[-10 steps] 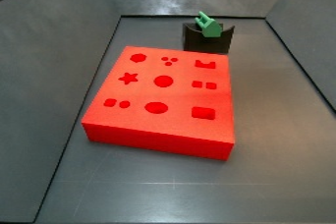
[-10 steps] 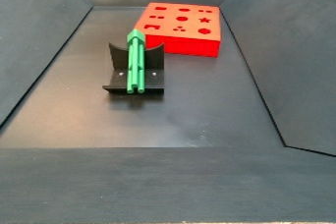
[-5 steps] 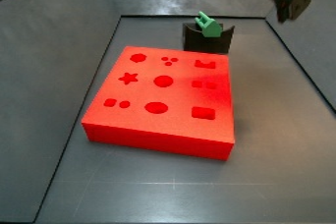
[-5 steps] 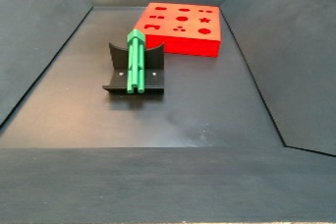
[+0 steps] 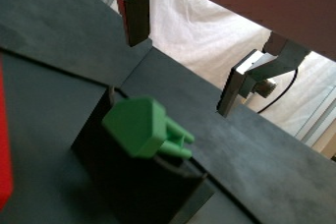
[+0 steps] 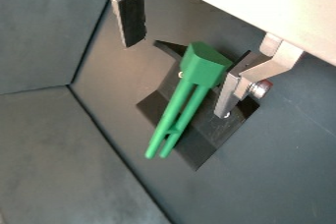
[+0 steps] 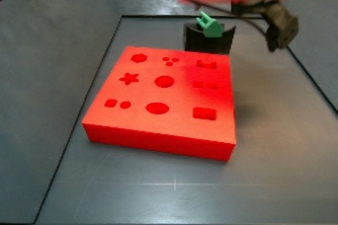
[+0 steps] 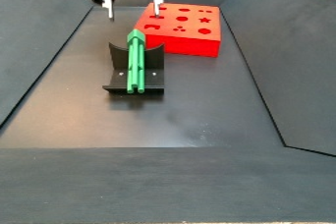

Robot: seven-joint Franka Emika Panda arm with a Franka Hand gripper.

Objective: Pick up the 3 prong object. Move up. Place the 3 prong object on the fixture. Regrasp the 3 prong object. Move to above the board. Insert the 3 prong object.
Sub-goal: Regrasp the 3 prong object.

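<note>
Regrasping step: gripper (image 8: 132,10) spread and empty above the fixture (image 8: 136,79), where the 3 prong object (image 8: 134,62) lies in the recess; best done by centring both fingers (image 6: 132,18) astride the green shaft before descending squarely and closing.

floor (image 8: 197,110): dark grey, lying flat between sloping dark walls
board (image 8: 183,28): sitting flat on the floor, toward one end
fixture (image 8: 134,69): standing on the floor just beside the board, apart from it
gripper (image 8: 133,8): hanging above the floor, jaws apart, over the fixture
</note>
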